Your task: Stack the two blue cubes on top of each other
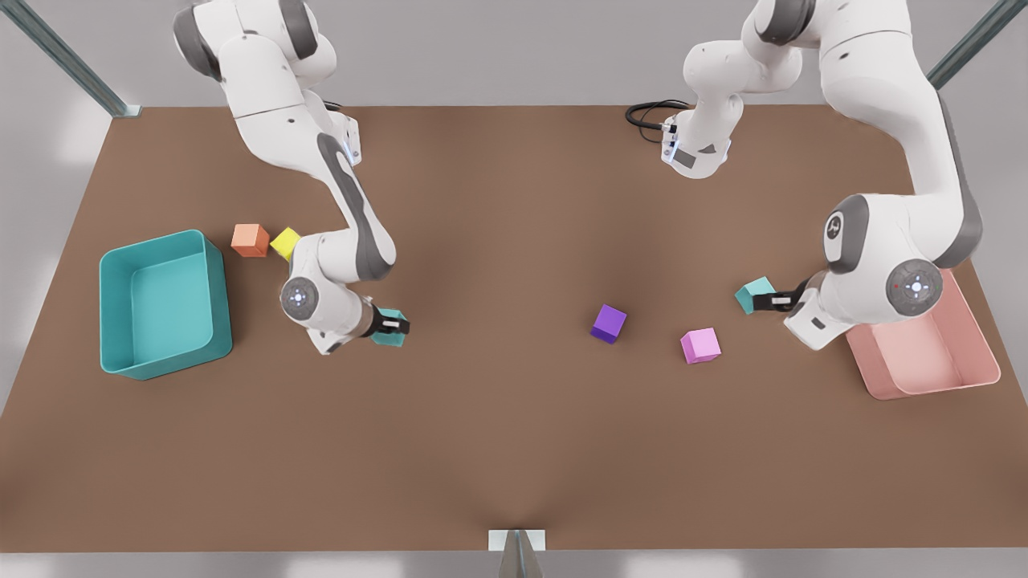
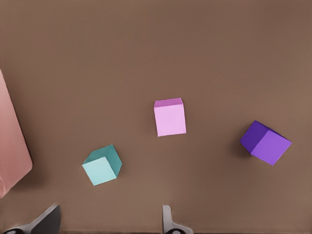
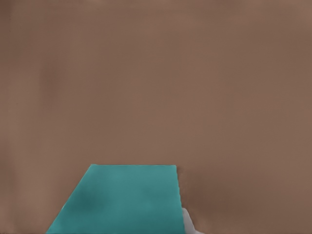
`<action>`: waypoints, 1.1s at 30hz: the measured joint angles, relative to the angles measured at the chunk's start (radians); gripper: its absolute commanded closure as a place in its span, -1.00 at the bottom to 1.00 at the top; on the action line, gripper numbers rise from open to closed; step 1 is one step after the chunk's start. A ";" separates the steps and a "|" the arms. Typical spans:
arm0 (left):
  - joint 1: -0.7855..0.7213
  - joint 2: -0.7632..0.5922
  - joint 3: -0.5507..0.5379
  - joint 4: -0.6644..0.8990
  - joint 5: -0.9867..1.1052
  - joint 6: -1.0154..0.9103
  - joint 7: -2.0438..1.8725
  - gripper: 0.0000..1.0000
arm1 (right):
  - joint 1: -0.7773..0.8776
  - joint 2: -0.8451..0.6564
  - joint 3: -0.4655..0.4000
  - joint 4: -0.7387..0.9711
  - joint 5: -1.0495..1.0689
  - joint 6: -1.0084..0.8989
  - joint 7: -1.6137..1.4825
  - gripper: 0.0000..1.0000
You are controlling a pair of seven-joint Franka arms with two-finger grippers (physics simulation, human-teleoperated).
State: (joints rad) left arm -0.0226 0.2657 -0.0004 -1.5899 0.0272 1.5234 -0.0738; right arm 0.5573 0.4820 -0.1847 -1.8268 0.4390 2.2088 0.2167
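Observation:
One blue cube (image 1: 389, 338) is at the front view's left, and my right gripper (image 1: 392, 326) is shut on it. In the right wrist view this cube (image 3: 122, 200) looms close, with a pale fingertip (image 3: 187, 222) against its side. The other blue cube (image 1: 753, 293) rests on the table at the front view's right, beside the pink bin. My left gripper (image 1: 773, 302) hovers right next to it, open. In the left wrist view this cube (image 2: 101, 166) lies just beyond the spread fingers (image 2: 48, 219), not between them.
A purple cube (image 1: 609, 323) and a pink cube (image 1: 700, 345) lie between the two arms. Orange (image 1: 250, 239) and yellow (image 1: 284, 242) cubes sit behind the right arm, near a teal bin (image 1: 217, 297). The pink bin (image 1: 984, 353) stands at the front view's far right.

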 measured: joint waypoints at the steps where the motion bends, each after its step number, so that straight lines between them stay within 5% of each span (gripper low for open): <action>1: 0.001 -0.025 0.024 -0.071 0.002 -0.003 -0.006 -1.00 | 0.038 0.064 0.001 0.105 0.018 -0.013 0.010 -0.24; 7: 0.016 -0.074 0.157 -0.495 -0.066 0.244 -0.065 -1.00 | 0.183 0.472 0.029 0.718 0.070 -0.069 0.135 -0.25; 11: 0.008 -0.042 0.167 -0.601 -0.147 0.458 -0.101 -1.00 | 0.215 0.599 0.056 0.865 0.072 -0.084 0.232 -0.25; 12: 0.010 -0.032 0.167 -0.611 -0.157 0.497 -0.105 -1.00 | 0.220 0.617 0.056 0.882 0.071 -0.086 0.254 -0.35; 13: 0.018 -0.018 0.167 -0.619 -0.165 0.530 -0.103 -1.00 | 0.223 0.631 0.057 0.893 0.068 -0.088 0.276 -1.00; 15: 0.036 0.004 0.167 -0.625 -0.175 0.581 -0.095 -1.00 | 0.225 0.643 0.056 0.901 0.065 -0.091 0.316 -1.00; 22: 0.041 0.041 0.176 -0.627 -0.189 0.670 -0.072 -1.00 | 0.215 0.630 0.053 0.938 0.061 -0.115 0.424 -1.00; 28: 0.041 0.045 0.180 -0.643 -0.191 0.694 -0.058 -1.00 | 0.050 0.419 0.061 0.944 0.071 -0.259 0.477 -1.00; 33: 0.048 0.057 0.181 -0.644 -0.191 0.702 -0.049 -1.00 | -0.277 0.168 0.031 0.624 -0.065 -0.538 0.368 -1.00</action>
State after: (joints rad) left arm 0.0257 0.3226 0.1809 -2.2338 -0.1640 2.2249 -0.1229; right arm 0.2799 0.6502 -0.1541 -1.2027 0.3742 1.6708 0.5842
